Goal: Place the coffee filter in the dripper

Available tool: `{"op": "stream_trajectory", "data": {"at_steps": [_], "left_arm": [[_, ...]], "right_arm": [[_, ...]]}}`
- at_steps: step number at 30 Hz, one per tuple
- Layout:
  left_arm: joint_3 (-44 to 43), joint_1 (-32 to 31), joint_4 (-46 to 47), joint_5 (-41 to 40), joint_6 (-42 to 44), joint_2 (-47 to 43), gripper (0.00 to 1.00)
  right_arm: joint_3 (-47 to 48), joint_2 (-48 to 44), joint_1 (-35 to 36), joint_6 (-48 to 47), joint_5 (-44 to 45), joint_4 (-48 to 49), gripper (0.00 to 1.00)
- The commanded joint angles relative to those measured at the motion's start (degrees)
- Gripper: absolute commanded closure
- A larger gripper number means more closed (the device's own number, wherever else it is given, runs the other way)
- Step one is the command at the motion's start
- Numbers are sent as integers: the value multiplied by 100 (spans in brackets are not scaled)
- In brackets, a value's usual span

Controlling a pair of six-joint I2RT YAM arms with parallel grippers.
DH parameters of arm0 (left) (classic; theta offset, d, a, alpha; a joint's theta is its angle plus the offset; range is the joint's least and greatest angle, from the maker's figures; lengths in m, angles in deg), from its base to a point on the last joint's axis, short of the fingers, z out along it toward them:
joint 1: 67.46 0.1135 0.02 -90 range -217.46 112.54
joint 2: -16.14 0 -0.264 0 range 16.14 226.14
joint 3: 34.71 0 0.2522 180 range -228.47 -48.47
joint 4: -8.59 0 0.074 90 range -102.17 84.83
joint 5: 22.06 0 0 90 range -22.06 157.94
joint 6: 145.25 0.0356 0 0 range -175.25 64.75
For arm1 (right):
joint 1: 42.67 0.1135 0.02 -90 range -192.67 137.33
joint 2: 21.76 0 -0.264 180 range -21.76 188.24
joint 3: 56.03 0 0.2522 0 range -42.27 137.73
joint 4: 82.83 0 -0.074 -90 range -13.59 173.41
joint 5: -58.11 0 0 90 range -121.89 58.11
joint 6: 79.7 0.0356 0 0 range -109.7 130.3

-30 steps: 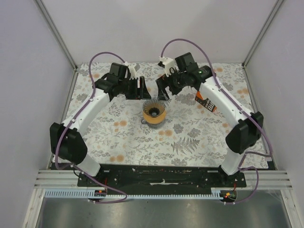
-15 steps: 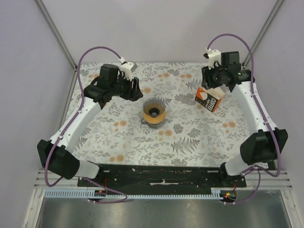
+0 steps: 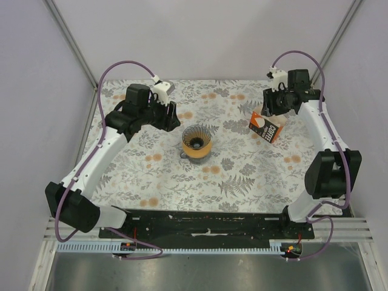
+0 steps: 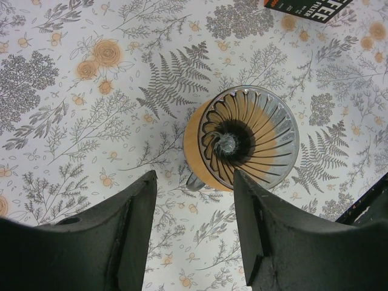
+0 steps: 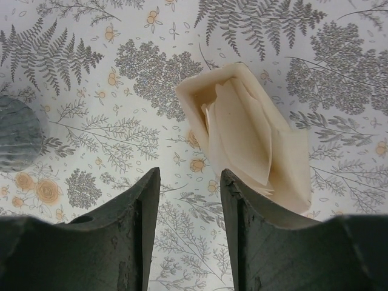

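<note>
My right gripper (image 3: 271, 107) hangs open with nothing in it, right over the orange-and-white carton (image 3: 267, 127). From the top view the carton sits on the flowery table (image 3: 242, 176), far to the right. The dripper (image 3: 197, 142) stands in the middle, well apart from the carton. My left gripper (image 3: 171, 115) is just beside the dripper, on its left. It is open and holds nothing too. So my right arm is the near one for the paper, and my left arm is the near one for the dripper.

From my left wrist, my left gripper (image 4: 194, 182) points at the dripper (image 4: 242, 142). I look down into its ribbed cone. There is no paper in it yet.

From my right wrist, the carton (image 5: 291, 176) is open at the top. The coffee filter (image 5: 239, 130) stands inside it, folded flat. It lies just ahead of my right gripper (image 5: 188, 179) and a little to the right. Its long side runs from the top left down to the bottom right. I think I must slide right and go down to pinch it.

A second ago both grippers were close together by the dripper. Now my right gripper has swung out to the carton, and my left has backed off to the left. The dripper and carton have not moved.
</note>
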Motion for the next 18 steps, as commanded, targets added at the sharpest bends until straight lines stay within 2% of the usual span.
{"op": "stream_trajectory", "data": {"at_steps": [1, 12, 18], "left_arm": [[-35, -22, 139, 9, 202, -59, 41], [-9, -22, 156, 70, 166, -15, 41], [-27, -22, 165, 70, 166, -15, 41]], "right_arm": [[114, 202, 19, 129, -391, 181, 48], [184, 501, -201, 76, 40, 207, 58], [193, 660, -210, 58, -162, 198, 64]]}}
